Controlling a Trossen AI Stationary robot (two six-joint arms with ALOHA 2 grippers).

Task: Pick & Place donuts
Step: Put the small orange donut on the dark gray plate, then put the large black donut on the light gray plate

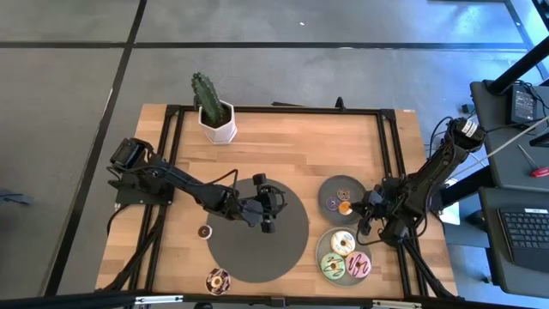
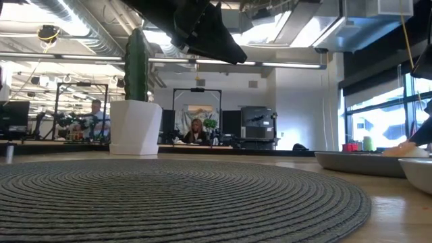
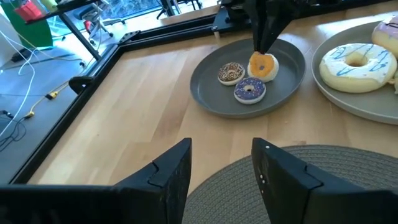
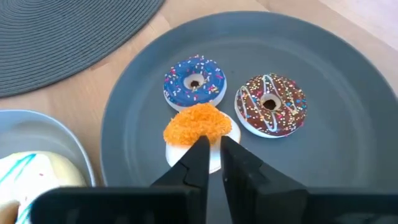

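Note:
Three mini donuts sit in the far grey plate (image 4: 348, 155): an orange one (image 4: 198, 124), a purple-blue one (image 4: 194, 81) and a brown sprinkled one (image 4: 272, 104). My right gripper (image 4: 214, 158) reaches down into that plate and is shut on the orange donut. My left gripper (image 3: 221, 168) hovers open above the dark round mat (image 1: 257, 249), touching nothing. The near plate (image 1: 321, 251) carries cream (image 1: 341, 243), pale green (image 1: 333, 266) and pink (image 1: 358, 266) donuts. A small brown donut (image 1: 205, 231) and a chocolate-sprinkled one (image 1: 217, 280) lie by the mat's left and near-left edges, in that order. My right gripper pinches the orange donut's rim (image 4: 208, 142) between its two fingers, on the side nearest the wrist. The fingers (image 3: 267, 31) come from above, pointing down. The donut is tipped up on edge (image 3: 262, 65), orange top facing away from the fingers; whether its lower edge rests on the plate, I cannot tell.
A potted cactus in a white pot (image 1: 216, 120) stands near the table's far edge. A black frame rail (image 3: 124, 43) runs around the tabletop. Bare wood lies between the mat and the far plate (image 3: 149, 112). People sit at desks in the room beyond (image 2: 197, 131).

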